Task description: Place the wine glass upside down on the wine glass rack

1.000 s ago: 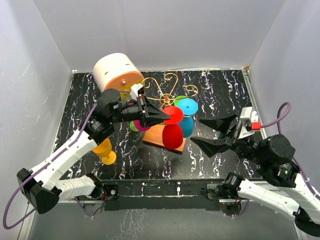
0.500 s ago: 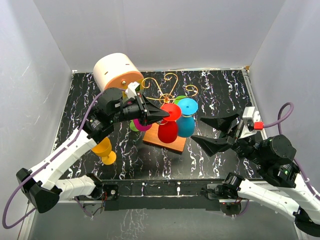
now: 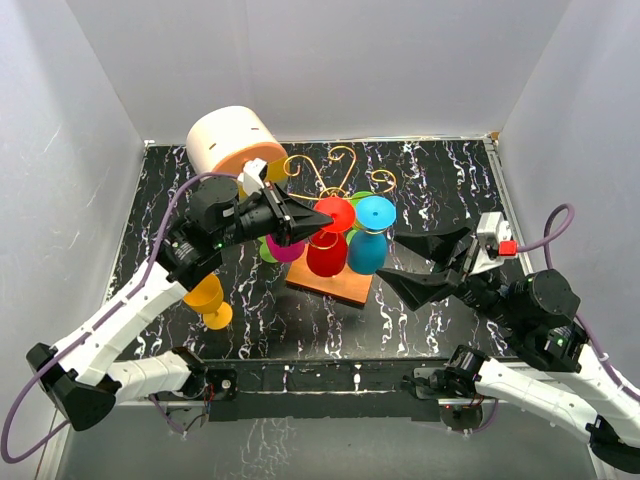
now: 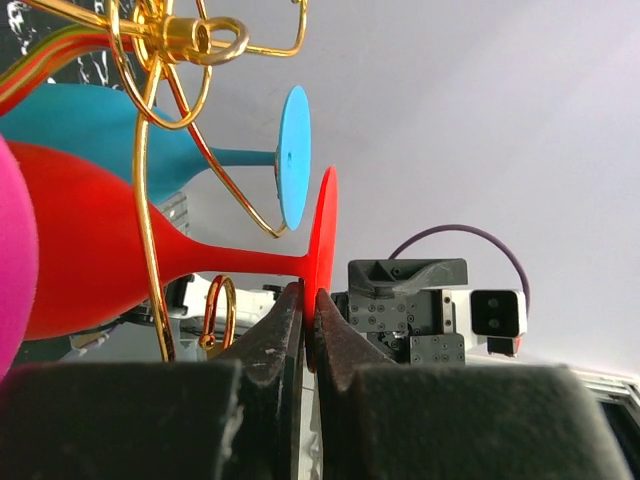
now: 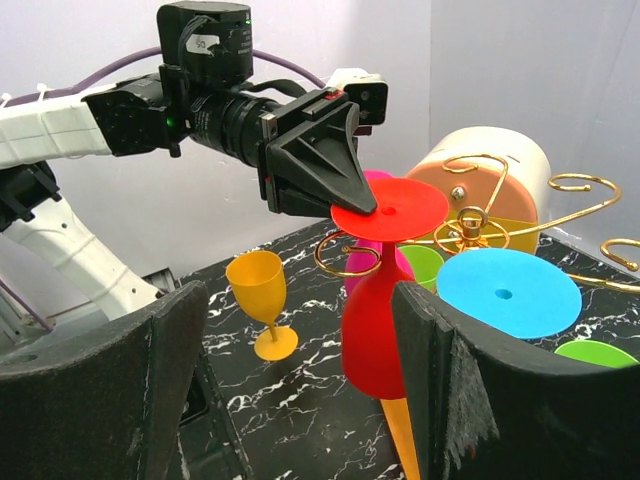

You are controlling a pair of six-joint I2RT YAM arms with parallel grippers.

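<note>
The red wine glass (image 3: 327,256) hangs upside down, bowl below and round foot on top. My left gripper (image 3: 322,218) is shut on the rim of that foot (image 4: 325,225). Its stem (image 5: 384,250) stands at a gold curl of the wine glass rack (image 3: 336,160), next to the hanging blue glass (image 3: 369,252). In the left wrist view the red bowl (image 4: 90,255) lies left, behind gold wire (image 4: 150,230). My right gripper (image 3: 425,266) hovers open to the right of the rack, nothing between its fingers (image 5: 440,380).
The rack's orange base (image 3: 340,288) sits mid-table. Magenta (image 3: 286,251) and green (image 3: 361,198) glasses also hang on it. A yellow glass (image 3: 207,298) stands upright at the front left. A cream-and-orange drum box (image 3: 232,140) lies at the back left.
My left gripper has moved the red glass slightly back, at the rack's curl beside the blue glass. The right arm has barely shifted.
</note>
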